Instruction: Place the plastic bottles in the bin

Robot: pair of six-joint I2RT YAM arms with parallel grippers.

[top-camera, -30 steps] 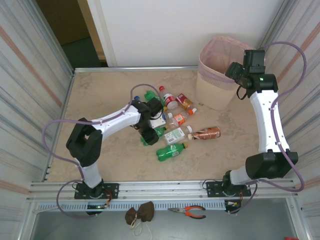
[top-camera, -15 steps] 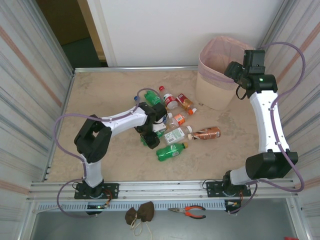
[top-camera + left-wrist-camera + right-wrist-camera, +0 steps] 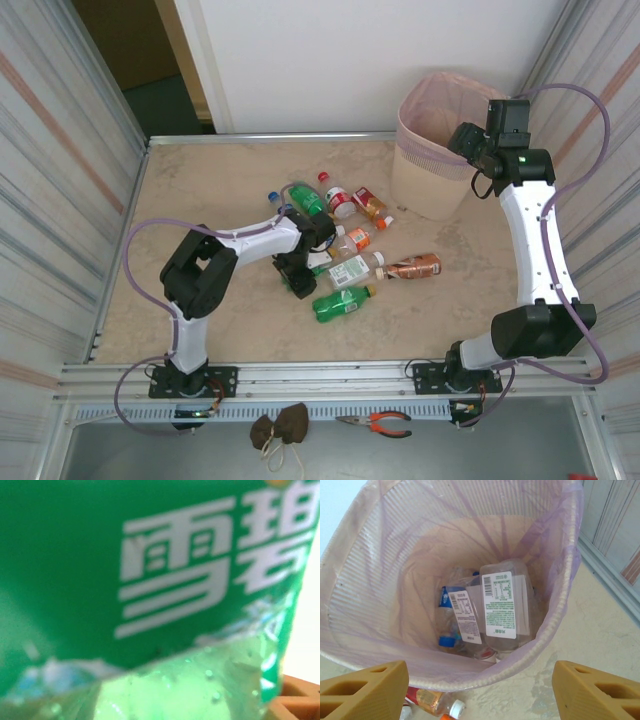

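Right jaws hang open above the bin [image 3: 385,580], where some bottles [image 3: 502,600] lie. Left jaws sit low over the counter [image 3: 200,180], close against a green bottle [image 3: 150,555]; I cannot tell whether they grip it.

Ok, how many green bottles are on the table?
3: far bottle beside the blue cap, near bottle nearest the table's front edge, third bottle at the left pincer. More may be hidden.

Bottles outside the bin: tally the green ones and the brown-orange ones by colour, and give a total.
Green bottles: 3, the far one, the near one, and one close up in the left wrist view.
Brown-orange bottles: 2, one far, one to the right.
Total: 5
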